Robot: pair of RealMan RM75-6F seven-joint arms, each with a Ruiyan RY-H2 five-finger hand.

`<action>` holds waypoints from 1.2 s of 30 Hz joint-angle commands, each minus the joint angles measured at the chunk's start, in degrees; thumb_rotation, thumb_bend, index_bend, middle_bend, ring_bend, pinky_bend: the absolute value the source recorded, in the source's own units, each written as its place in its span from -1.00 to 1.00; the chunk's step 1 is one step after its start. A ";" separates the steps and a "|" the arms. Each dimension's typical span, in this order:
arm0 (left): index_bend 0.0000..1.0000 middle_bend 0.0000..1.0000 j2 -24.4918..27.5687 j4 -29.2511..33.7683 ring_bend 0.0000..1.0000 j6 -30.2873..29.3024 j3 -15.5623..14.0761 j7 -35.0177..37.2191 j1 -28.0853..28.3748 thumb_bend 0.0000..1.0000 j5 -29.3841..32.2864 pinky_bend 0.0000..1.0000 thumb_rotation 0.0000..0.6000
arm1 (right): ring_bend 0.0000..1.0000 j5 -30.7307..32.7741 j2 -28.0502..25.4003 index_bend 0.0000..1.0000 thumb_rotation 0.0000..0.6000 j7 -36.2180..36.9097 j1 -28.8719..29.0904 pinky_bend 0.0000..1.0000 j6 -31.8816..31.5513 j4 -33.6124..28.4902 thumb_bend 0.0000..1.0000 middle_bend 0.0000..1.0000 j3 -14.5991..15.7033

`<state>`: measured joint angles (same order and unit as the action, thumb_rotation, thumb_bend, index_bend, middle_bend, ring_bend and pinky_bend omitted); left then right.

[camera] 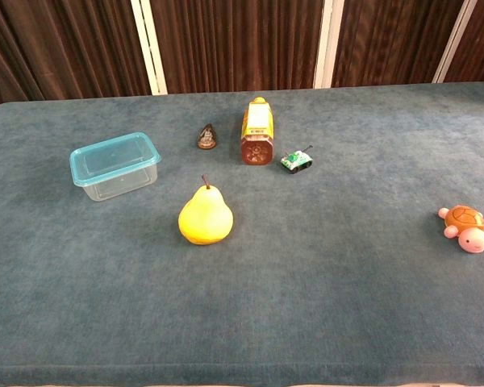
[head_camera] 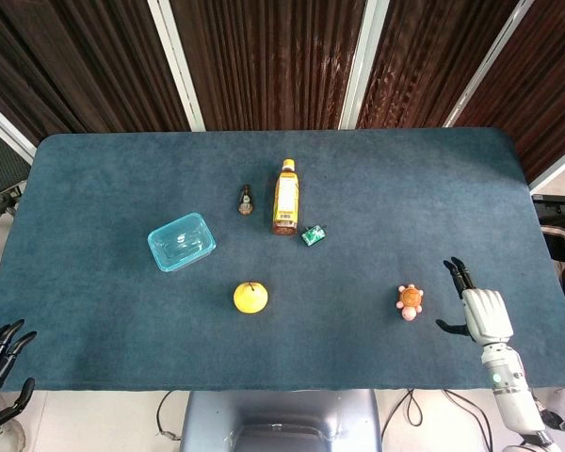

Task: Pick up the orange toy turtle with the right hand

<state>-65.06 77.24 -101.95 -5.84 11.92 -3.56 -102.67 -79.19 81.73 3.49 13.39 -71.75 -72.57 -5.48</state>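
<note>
The orange toy turtle (head_camera: 410, 300) with a pink head lies alone on the blue table cloth at the right, also visible at the right edge of the chest view as the turtle (camera: 465, 226). My right hand (head_camera: 478, 309) hovers to the right of it, apart from it, fingers spread and holding nothing. My left hand (head_camera: 2, 363) hangs off the table's front left corner, fingers apart and empty. The chest view shows neither hand.
A yellow pear (head_camera: 250, 298) sits front centre. A clear blue-rimmed box (head_camera: 181, 241) lies to its left. A yellow bottle (head_camera: 285, 198), a small dark bottle (head_camera: 246, 201) and a green toy car (head_camera: 313, 234) stand mid-table. The table's front edge (head_camera: 358, 388) runs near the right hand.
</note>
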 commanded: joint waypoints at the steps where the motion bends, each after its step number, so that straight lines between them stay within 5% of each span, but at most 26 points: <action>1: -0.74 -0.96 0.04 0.25 -0.87 0.32 0.01 -0.29 0.10 -0.06 0.11 -0.40 1.00 | 0.83 1.01 -0.05 -0.68 1.00 1.15 0.76 1.00 1.48 -0.29 -0.81 -0.70 -0.75; 6: -0.74 -0.96 0.05 0.54 -0.87 0.49 -0.12 -1.02 0.13 -0.06 -0.14 -0.40 1.00 | 0.89 2.42 1.30 -0.27 1.00 1.28 2.63 1.00 5.58 1.63 -0.74 -0.45 -1.02; 24: -0.74 -0.96 0.14 0.89 -0.87 0.76 -0.22 -1.49 0.10 -0.06 -0.06 -0.39 1.00 | 0.95 1.66 8.59 0.01 1.00 3.24 5.39 1.00 8.86 10.33 -0.60 -0.25 -0.21; 27: -0.74 -0.96 0.18 0.89 -0.87 0.72 -0.21 -1.35 0.10 -0.06 -0.05 -0.39 1.00 | 0.97 1.24 9.26 0.09 1.00 3.97 5.40 1.00 8.75 11.63 -0.30 -0.18 0.07; 33: -0.74 -0.96 0.10 0.56 -0.87 0.46 -0.17 -0.91 -0.07 -0.06 0.10 -0.39 1.00 | 1.00 0.34 10.81 0.42 1.00 5.62 5.18 1.00 7.68 14.59 0.86 0.09 0.40; 36: -0.74 -0.96 0.11 0.46 -0.87 0.45 -0.23 -0.77 -0.09 -0.06 0.07 -0.39 1.00 | 1.00 -0.78 11.90 0.61 1.00 7.43 5.04 1.00 6.13 16.54 1.00 0.23 0.53</action>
<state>-64.95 77.70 -101.50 -6.06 11.16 -3.65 -102.60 -79.41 93.09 10.18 18.52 -64.97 -56.79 -5.06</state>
